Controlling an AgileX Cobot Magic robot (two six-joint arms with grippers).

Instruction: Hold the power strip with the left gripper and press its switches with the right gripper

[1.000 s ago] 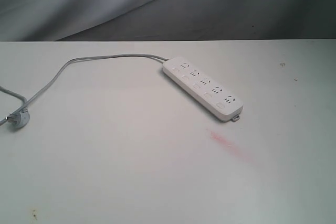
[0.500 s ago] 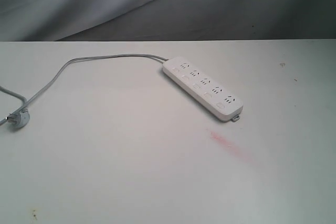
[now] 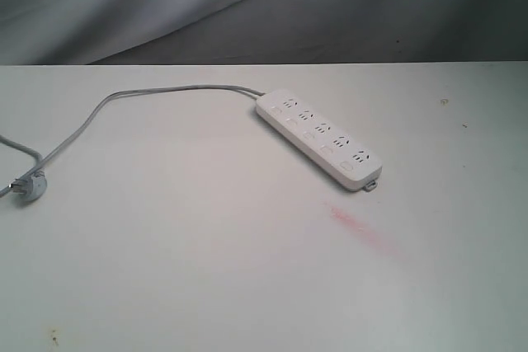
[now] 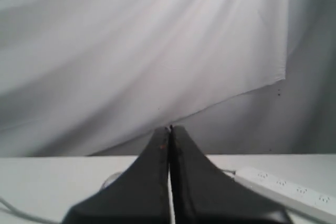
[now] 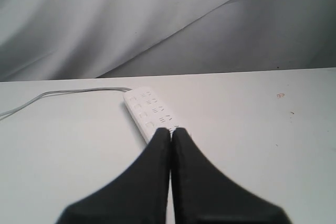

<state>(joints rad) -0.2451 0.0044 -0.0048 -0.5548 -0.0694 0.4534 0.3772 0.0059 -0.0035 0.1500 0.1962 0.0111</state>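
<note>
The white power strip (image 3: pixel 318 138) lies flat and diagonal on the white table, its small end tab (image 3: pixel 373 184) toward the front right. Its grey cord (image 3: pixel 124 96) curves left to a plug (image 3: pixel 29 187). Neither arm shows in the exterior view. In the left wrist view my left gripper (image 4: pixel 169 129) is shut and empty, well away from the power strip (image 4: pixel 289 191), which lies off to one side. In the right wrist view my right gripper (image 5: pixel 171 131) is shut and empty, and its tips overlap the near end of the power strip (image 5: pixel 147 109).
The white table (image 3: pixel 206 269) carries a faint pink smear (image 3: pixel 361 228) just in front of the strip's end. A grey draped cloth (image 3: pixel 247 6) hangs behind the table's far edge.
</note>
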